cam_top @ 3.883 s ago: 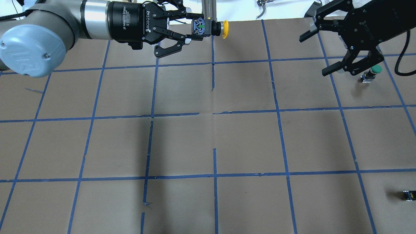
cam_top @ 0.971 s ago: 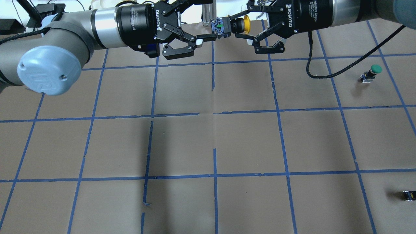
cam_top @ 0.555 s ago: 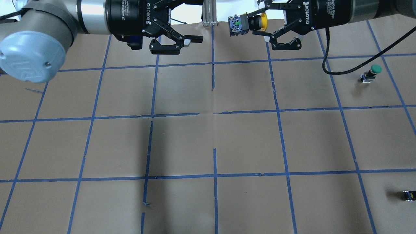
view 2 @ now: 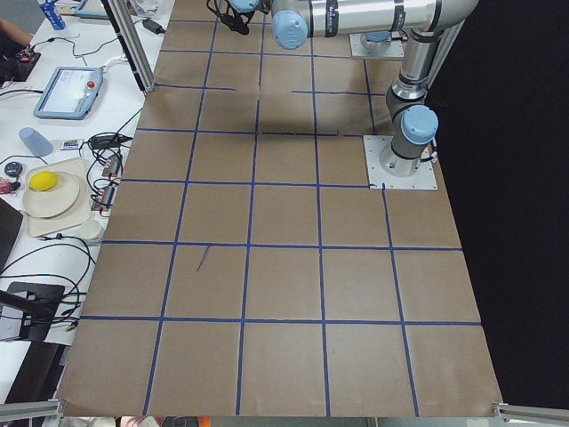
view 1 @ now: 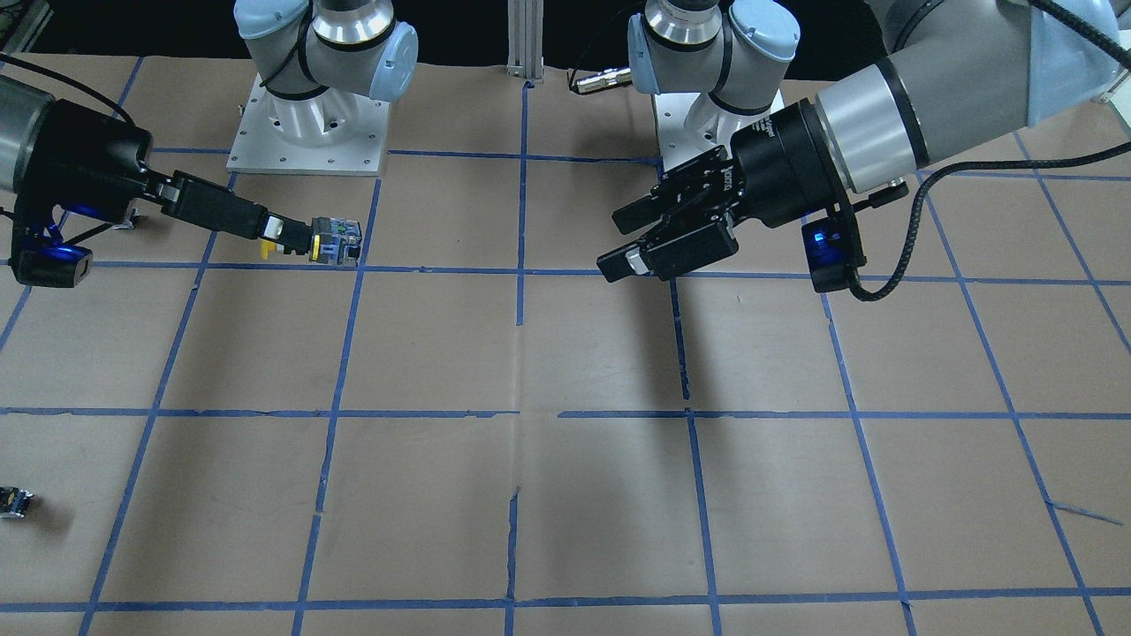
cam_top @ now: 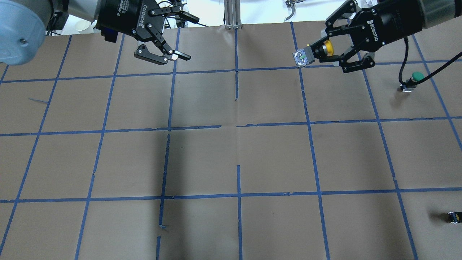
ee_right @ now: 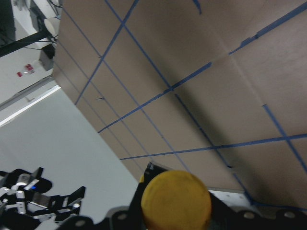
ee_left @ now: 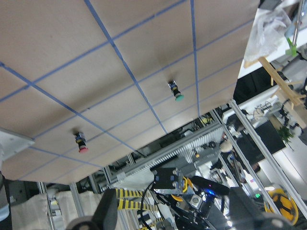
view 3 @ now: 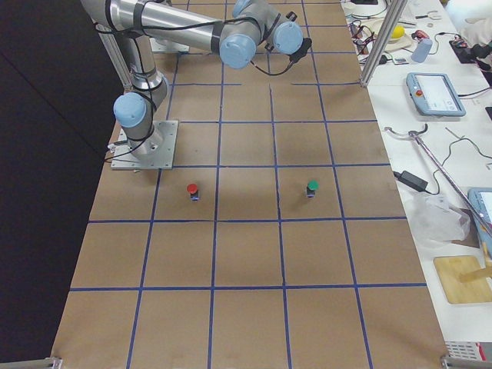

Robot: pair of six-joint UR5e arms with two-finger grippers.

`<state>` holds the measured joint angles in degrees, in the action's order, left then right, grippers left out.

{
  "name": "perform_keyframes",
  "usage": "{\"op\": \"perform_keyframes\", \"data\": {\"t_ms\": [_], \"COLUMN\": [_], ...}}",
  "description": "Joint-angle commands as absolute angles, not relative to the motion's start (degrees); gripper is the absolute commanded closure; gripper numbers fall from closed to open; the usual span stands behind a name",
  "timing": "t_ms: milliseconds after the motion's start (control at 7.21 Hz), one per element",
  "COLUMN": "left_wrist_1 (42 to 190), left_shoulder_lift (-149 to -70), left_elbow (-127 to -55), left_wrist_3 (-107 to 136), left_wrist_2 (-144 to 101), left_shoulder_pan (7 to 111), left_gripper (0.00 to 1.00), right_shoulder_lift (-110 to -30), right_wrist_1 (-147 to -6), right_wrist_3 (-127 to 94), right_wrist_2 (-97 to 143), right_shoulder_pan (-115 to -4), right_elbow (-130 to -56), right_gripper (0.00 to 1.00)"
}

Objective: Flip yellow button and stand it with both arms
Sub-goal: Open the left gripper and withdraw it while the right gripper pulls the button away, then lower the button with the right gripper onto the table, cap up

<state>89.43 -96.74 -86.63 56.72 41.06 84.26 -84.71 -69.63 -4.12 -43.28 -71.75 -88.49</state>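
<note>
My right gripper [cam_top: 314,53] is shut on the yellow button [cam_top: 326,47] and holds it in the air over the far right squares. The yellow cap faces the gripper's palm and the black/grey body [cam_top: 301,57] sticks out toward the table's middle. In the front-facing view the right gripper [view 1: 287,237] and the button [view 1: 334,241] are on the left. The cap fills the bottom of the right wrist view [ee_right: 175,199]. My left gripper [cam_top: 184,36] is open and empty at the far left, well apart from the button. In the front-facing view it [view 1: 629,240] is on the right.
A green-capped button [cam_top: 415,77] stands at the right, near the right arm's cable. A red-capped button [view 3: 192,190] stands near the right arm's base. Brown paper with blue tape lines [cam_top: 238,162] covers the table.
The left gripper held the button, the right gripper closed on it, and the left let go. Since then the arms have drawn apart, and the right carried the button right and lower.
</note>
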Motion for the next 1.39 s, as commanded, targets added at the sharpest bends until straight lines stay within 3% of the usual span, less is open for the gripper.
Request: {"op": "perform_keyframes", "data": {"t_ms": [0,555,832,1248], "left_wrist_1": [89.65,96.66,98.52,101.51], "left_shoulder_lift": [-97.03,-96.34,-94.67,-95.09], "left_elbow": [-87.1,-86.22,-84.65,-81.14], "left_wrist_3": [52.94,26.24,21.82,21.36], "left_wrist_2": [47.62,80.51,85.66,95.89], "left_shoulder_pan": [82.71,81.83,80.08,80.15], "left_gripper": [0.16,0.14,0.01,0.0], "right_shoulder_lift": [-85.42,-86.83,-88.5,-89.56], "right_wrist_1": [-71.8,-85.2,-98.37,-120.75], "right_wrist_3": [2.95,15.45,17.84,30.52], "right_wrist_2": [-59.26,-79.25,-90.12,-97.12], "right_shoulder_pan": [-71.8,-71.54,-70.15,-61.3], "right_elbow": [-89.12,-98.32,-105.96,-119.48], "right_gripper": [0.87,0.87,0.89,0.93]}}
